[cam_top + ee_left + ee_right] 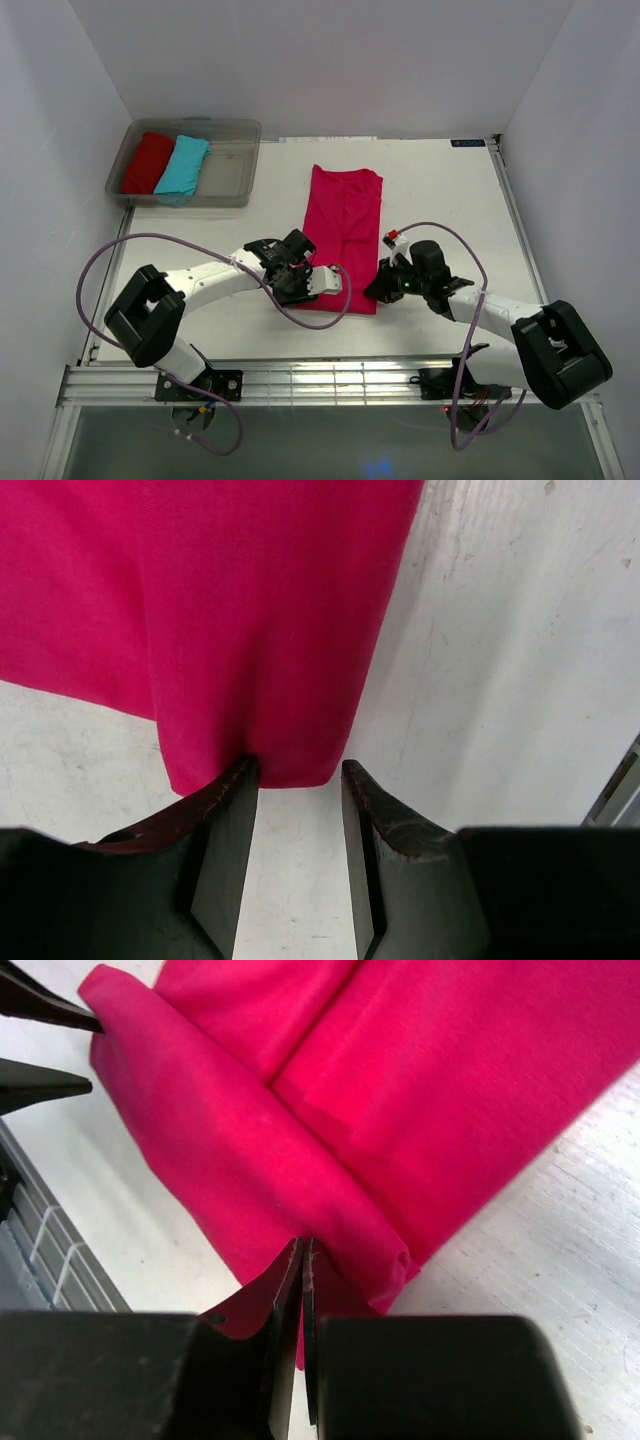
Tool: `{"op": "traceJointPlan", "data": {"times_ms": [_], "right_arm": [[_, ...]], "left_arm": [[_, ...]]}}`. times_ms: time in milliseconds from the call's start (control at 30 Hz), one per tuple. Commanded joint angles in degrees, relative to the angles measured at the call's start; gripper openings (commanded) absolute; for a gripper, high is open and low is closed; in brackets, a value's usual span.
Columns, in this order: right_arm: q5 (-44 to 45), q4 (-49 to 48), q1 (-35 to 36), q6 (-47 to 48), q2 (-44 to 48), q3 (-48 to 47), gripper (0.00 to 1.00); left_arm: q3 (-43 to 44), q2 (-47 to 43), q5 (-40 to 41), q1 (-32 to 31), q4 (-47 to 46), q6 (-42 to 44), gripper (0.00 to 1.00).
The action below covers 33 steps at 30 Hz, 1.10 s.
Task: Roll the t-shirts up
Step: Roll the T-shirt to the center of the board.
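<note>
- Pink t-shirt (345,230) is lying folded into a long narrow strip on the middle of the table (450,200), its long axis running straight away from my bases toward the far edge
- Its near end is sitting right between my two claws, and the cloth is stretching away from both sets of fingertips, so I am judging that the roll is having to travel forward, away from me
- My right gripper (302,1245) is sitting at the right near corner with its jaws pressed together, and I am reading a sliver of hem as pinched between them
- My left gripper (297,770) is standing about half open at the left near corner, its tips touching the hem edge and clamping nothing that I am seeing
- Both arms are reaching the pink t-shirt equally closely, one per corner
- That near end is already lying turned over into a plump, rounded band across the strip
- The cloth is showing as soft, matte and limp, while the tabletop is showing pale, hard and scuffed
- A red shirt (148,162) and a turquoise shirt (183,167) are lying rolled side by side in the clear tray (230,125) at the far left, well apart from my claws
</note>
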State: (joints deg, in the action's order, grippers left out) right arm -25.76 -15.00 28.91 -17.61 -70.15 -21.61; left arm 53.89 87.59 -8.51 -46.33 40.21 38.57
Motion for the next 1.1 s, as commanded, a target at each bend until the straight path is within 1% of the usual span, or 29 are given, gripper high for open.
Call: {"op": "traceJointPlan", "data": {"times_ms": [0, 133, 200, 300, 367, 433, 500, 533, 567, 600, 633, 667, 733, 767, 833, 867, 900, 967, 1000, 1067], "right_arm": [[2.6, -1.2, 0.2, 0.2, -1.1, -0.3, 0.08], [5.1, -1.3, 0.2, -0.2, -0.8, 0.4, 0.08], [4.9, -1.3, 0.2, -0.2, -1.0, 0.2, 0.08], [4.7, -0.7, 0.2, 0.5, -1.5, -0.9, 0.08], [4.9, 1.1, 0.3, 2.2, -1.2, -1.9, 0.08], [5.8, 3.7, 0.3, 5.7, -0.1, -3.4, 0.11], [7.5, 6.4, 1.1, 9.7, 3.1, -4.3, 0.15], [8.4, 7.1, 1.7, 14.7, 6.2, -4.3, 0.19], [9.4, 7.5, 1.9, 15.8, 7.9, -4.3, 0.23], [8.2, 8.0, 2.4, 17.6, 9.6, -4.3, 0.29], [8.3, 7.9, 3.0, 23.3, 11.3, -3.6, 0.31], [8.5, 8.0, 3.9, 25.2, 14.5, -3.0, 0.34], [7.7, 8.9, 5.7, 29.2, 17.0, -1.6, 0.39], [7.4, 9.8, 6.5, 33.8, 18.7, -1.2, 0.4], [6.7, 12.3, 9.1, 40.1, 21.1, 0.6, 0.41], [7.6, 12.0, 10.9, 45.6, 22.0, 1.5, 0.43], [8.8, 11.8, 14.4, 48.1, 22.7, 2.2, 0.45], [10.3, 11.1, 16.6, 53.0, 23.9, 4.7, 0.47], [12.8, 11.1, 17.6, 53.7, 23.9, 5.5, 0.47], [14.4, 11.9, 18.7, 54.5, 22.6, 5.9, 0.48]], "left_arm": [[-1.4, 1.1, -1.2, -0.9, -2.0, -0.3, 0.5], [-1.9, 2.1, -0.8, -0.9, -3.4, -0.1, 0.5], [-1.7, 2.4, -0.5, -0.9, -4.2, -0.1, 0.5], [-0.2, 2.6, 0.7, -0.8, -4.2, -1.4, 0.5], [3.1, 1.8, -0.1, -0.9, -2.5, -2.5, 0.5], [6.9, 1.6, -0.5, -0.9, 1.3, -3.1, 0.5], [7.9, 1.3, -0.9, -0.9, 4.5, -3.5, 0.5], [7.8, 1.0, -1.1, -1.0, 5.3, -3.8, 0.5], [7.6, 0.6, -1.1, -1.1, 6.2, -4.4, 0.5], [7.5, 0.4, -1.2, -1.4, 7.7, -5.7, 0.5], [7.3, 0.1, -1.4, -1.8, 8.1, -6.3, 0.5], [6.5, -0.3, -1.6, -2.1, 8.5, -6.9, 0.5], [4.9, -1.5, -2.7, -2.7, 8.0, -8.1, 0.5], [2.3, -1.8, -3.0, -2.9, 7.3, -8.5, 0.5], [-0.6, -2.2, -2.8, -3.0, 4.5, -9.0, 0.5], [-1.9, -2.2, -2.0, -3.0, 3.2, -9.3, 0.5], [-3.7, -2.3, -0.1, -2.9, 0.7, -9.3, 0.5], [-4.2, -2.5, 2.9, -3.0, -2.0, -9.7, 0.5], [-4.1, -2.3, 4.0, -2.9, -3.6, -10.2, 0.5], [-4.4, -2.0, 4.4, -2.9, -4.3, -11.4, 0.5]]}}
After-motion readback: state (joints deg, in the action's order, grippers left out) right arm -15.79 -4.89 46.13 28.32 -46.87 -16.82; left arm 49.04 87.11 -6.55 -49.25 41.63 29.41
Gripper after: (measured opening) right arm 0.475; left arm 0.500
